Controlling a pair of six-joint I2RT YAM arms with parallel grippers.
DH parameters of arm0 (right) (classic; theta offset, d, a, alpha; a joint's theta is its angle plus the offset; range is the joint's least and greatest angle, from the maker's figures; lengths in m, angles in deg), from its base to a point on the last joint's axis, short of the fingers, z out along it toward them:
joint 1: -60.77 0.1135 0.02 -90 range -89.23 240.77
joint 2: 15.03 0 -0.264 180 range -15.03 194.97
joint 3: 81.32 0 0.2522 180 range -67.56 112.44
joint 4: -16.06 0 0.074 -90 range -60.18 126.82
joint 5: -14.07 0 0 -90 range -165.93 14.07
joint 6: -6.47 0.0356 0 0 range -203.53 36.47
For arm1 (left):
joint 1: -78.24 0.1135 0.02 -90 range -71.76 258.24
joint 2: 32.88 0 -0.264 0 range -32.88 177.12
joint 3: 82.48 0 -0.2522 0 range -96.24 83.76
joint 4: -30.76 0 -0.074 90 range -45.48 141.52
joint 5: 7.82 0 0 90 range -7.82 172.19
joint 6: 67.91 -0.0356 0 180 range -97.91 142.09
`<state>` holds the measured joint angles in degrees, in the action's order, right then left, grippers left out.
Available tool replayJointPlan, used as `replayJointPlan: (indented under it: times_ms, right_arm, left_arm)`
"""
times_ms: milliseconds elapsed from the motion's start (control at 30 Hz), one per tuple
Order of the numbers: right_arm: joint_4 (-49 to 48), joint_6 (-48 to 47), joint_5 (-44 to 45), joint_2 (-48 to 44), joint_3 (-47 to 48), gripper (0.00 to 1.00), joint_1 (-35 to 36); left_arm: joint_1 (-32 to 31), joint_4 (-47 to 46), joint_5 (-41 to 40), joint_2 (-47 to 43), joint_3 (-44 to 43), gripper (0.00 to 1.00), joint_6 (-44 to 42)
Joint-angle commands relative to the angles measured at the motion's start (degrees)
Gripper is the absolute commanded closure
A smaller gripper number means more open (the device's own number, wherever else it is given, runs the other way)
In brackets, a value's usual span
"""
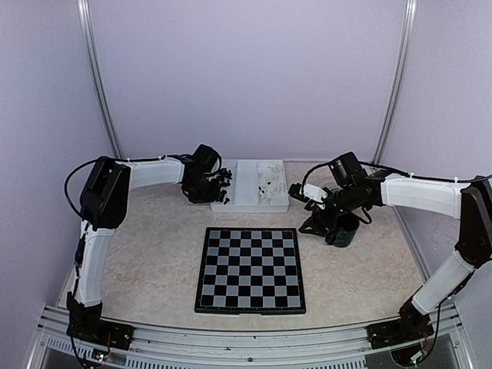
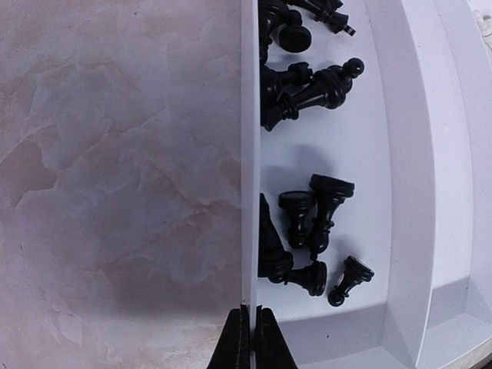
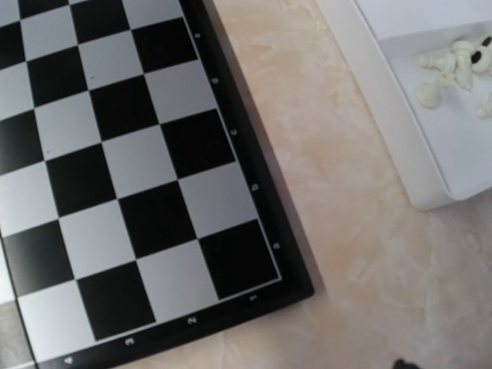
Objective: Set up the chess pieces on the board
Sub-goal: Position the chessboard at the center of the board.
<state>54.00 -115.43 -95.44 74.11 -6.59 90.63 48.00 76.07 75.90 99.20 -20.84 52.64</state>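
From above, a beige marbled table (image 1: pixel 154 254) stands between plain lilac walls (image 1: pixel 246 77) with two metal poles (image 1: pixel 98 77) in the corners. The flat board (image 1: pixel 250 269), in black and pale grey checks with a thin dark border, lies at mid-table. Beyond it sits a white moulded tray (image 1: pixel 250 207) split into compartments, and a dark cup (image 1: pixel 344 229) stands to the right. The left gripper (image 1: pixel 221 188) is at the tray's left end and the right gripper (image 1: pixel 296 192) at its right end. In the left wrist view, glossy black pieces (image 2: pixel 307 223) lie tumbled in one compartment. The dark fingers (image 2: pixel 234 346) are nearly together, with the tray's wall in line between them; whether they pinch it I cannot tell. In the right wrist view, white pieces (image 3: pixel 453 61) lie heaped in a tray corner. The board's border reads 4, 3, 2, 1, with tiny letters up the side. Its own fingers are wide open.
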Motion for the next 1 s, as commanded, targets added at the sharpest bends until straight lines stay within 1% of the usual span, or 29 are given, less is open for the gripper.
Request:
replayJointPlan:
  times_ms: [0, 200, 367, 700, 867, 933, 967]
  right_arm:
    - [0.3, 0.1, -0.6, 0.7, 0.1, 0.18, -0.4]
    - [0.5, 0.1, -1.1, 1.4, 1.0, 0.18, -0.4]
    - [0.9, -0.1, -1.3, 2.1, 2.0, 0.19, -0.4]
    - [4.4, -0.9, -1.7, 4.1, 7.0, 0.21, -0.4]
    - [3.9, 0.2, 1.1, 6.2, 10.6, 0.22, -0.4]
    - [3.6, -0.1, 2.2, 8.0, 12.1, 0.23, -0.4]
    - [4.0, -0.7, 2.3, 9.0, 13.3, 0.26, -0.4]
  left_arm:
    - [0.0, 0.0, -0.4, -4.2, 6.4, 1.00, -0.3]
    - [-2.1, -1.5, -3.4, -11.1, 14.5, 1.00, -0.5]
    - [-4.9, -2.2, -5.2, -14.5, 18.1, 1.00, -1.3]
    - [-8.7, -2.8, -7.2, -15.9, 22.2, 1.00, -1.5]
    - [-8.9, -2.9, -5.9, -17.3, 24.0, 1.00, -0.4]
    - [-9.0, -2.4, -5.9, -17.8, 24.0, 0.75, -0.4]
    - [-9.0, -1.9, -6.2, -18.0, 23.6, 0.66, -0.4]
